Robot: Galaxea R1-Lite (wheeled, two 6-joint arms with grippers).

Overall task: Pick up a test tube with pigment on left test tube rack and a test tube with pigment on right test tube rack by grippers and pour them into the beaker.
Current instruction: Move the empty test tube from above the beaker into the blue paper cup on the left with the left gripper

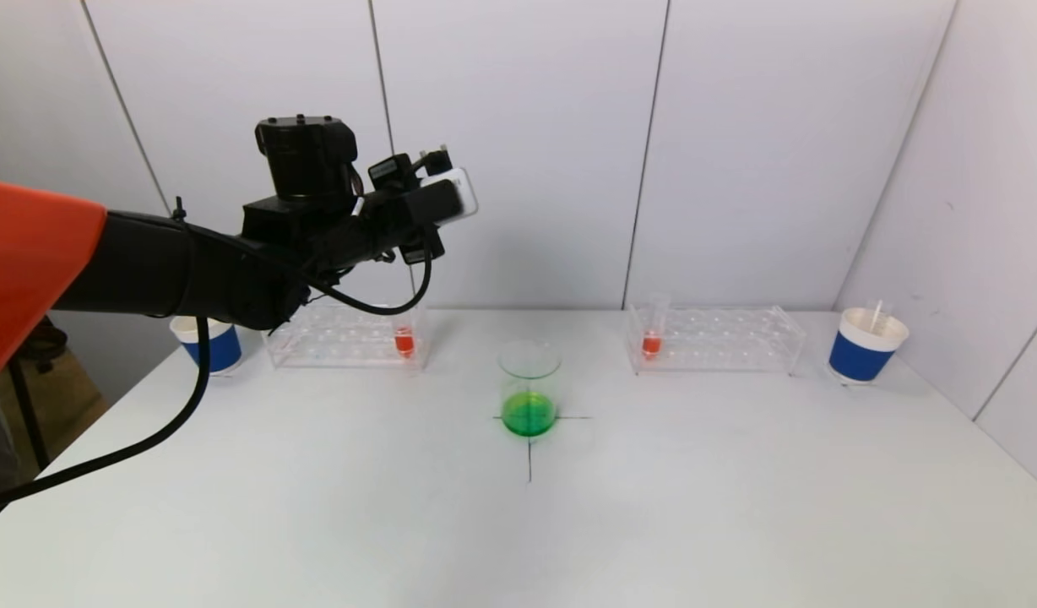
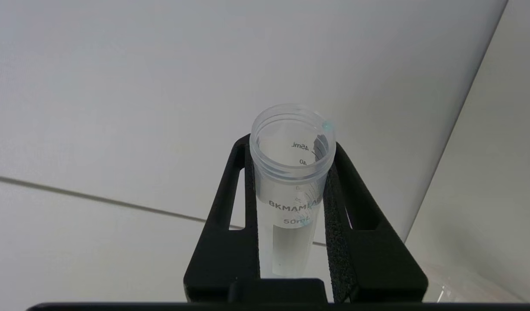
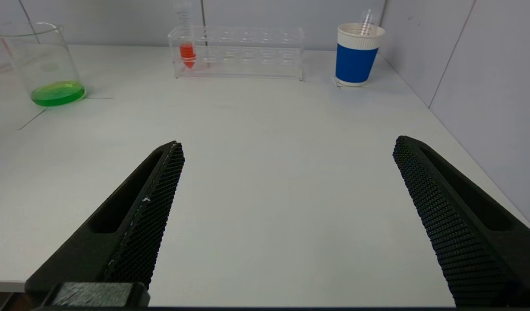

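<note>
My left gripper (image 1: 451, 201) is raised high above the left rack (image 1: 345, 336), shut on a clear test tube (image 2: 291, 185). That tube looks empty, with a small bluish drop on its rim. The beaker (image 1: 529, 388) holds green liquid and stands at the table's middle on a drawn cross. A tube with red pigment (image 1: 404, 338) stands in the left rack's right end. Another red-pigment tube (image 1: 652, 333) stands in the right rack (image 1: 721, 338), at its left end. My right gripper (image 3: 288, 144) is open and empty, raised well over the near right table, and is outside the head view.
A blue-and-white paper cup (image 1: 210, 344) stands left of the left rack, partly behind my arm. A second cup (image 1: 866, 344) at the far right holds an empty tube (image 1: 877, 312). White walls close the back and right side.
</note>
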